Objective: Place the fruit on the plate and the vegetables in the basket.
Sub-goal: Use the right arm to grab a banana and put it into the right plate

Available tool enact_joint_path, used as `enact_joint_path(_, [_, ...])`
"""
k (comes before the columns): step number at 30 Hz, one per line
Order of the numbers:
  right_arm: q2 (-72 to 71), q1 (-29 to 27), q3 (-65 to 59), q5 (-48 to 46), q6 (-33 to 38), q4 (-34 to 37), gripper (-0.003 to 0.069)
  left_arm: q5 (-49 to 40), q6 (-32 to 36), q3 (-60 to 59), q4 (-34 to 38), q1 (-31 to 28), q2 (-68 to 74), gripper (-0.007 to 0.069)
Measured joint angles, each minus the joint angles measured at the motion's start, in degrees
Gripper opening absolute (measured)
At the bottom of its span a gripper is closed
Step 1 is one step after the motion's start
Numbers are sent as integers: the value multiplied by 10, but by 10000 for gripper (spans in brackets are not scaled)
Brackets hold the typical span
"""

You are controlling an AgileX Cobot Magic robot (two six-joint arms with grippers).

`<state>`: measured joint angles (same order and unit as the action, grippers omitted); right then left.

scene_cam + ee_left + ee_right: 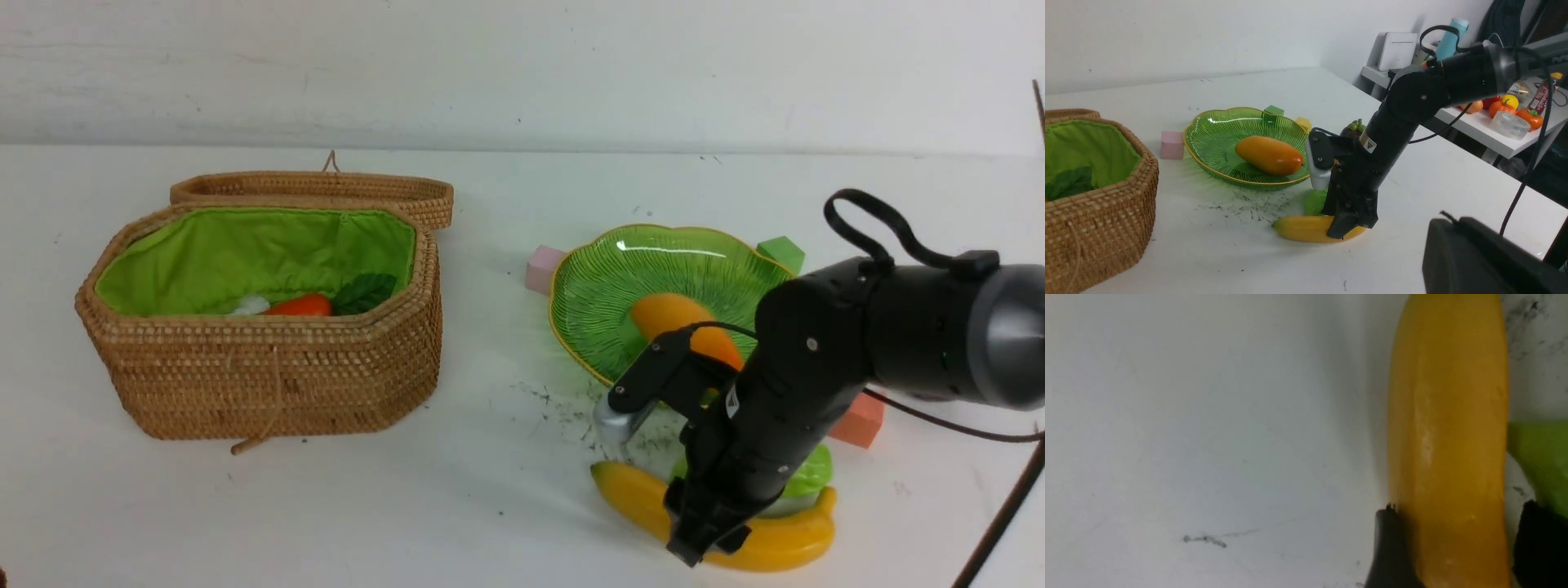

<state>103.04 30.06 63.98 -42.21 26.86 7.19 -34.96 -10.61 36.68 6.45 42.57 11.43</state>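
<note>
Banana [1447, 437] flat on table [490, 490], gourd [812, 474] just behind it. My right fingers [1390, 547] parted, straddling banana crosswise for square pinch, not clamped yet by look; left fingers [1474, 253] closed, idle. Already on plate [588, 269]: mango [669, 314]; banana belongs there too.

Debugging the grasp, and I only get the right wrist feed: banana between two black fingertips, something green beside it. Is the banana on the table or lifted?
Observer: It's on the table. The banana lies just in front of the plate, with the right gripper down over it and its jaws open astride it.
Operator: What's the green thing?
Observer: That's the gourd. It lies right behind the banana, between it and the plate. I can't tell whether they touch.
Operator: Is the plate free?
Observer: Not quite. The mango already lies near its middle, with bare dish around it.
</note>
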Motion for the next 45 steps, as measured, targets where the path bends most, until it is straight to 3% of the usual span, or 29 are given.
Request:
enact_joint_path(6, [24, 0, 1, 1, 0, 7, 408, -7, 0, 0, 2, 0, 0, -13])
enact_joint_path(12, [31, 0, 3, -7, 1, 13, 312, -9, 0, 0, 3, 0, 0, -13])
enact_joint_path(17, [30, 0, 5, -30, 1, 26, 312, -10, 0, 0, 3, 0, 0, -13])
enact_joint_path(22, [1, 0, 25, -109, -13, 91, 312, -11, 0, 0, 3, 0, 0, -13])
enact_joint_path(27, [-62, 0, 101, -181, -71, 153, 312, -10, 0, 0, -4, 0, 0, -13])
enact_joint_path(31, [-74, 0, 180, -172, -101, 113, 312, -10, 0, 0, -9, 0, 0, -13])
enact_joint_path(38, [19, -23, 281, -57, -126, -11, 312, -10, 0, 0, -9, 0, 0, -13])
enact_joint_path(45, [136, -69, 351, -1, -165, -33, 312, -11, 0, 0, -9, 0, 0, -13])
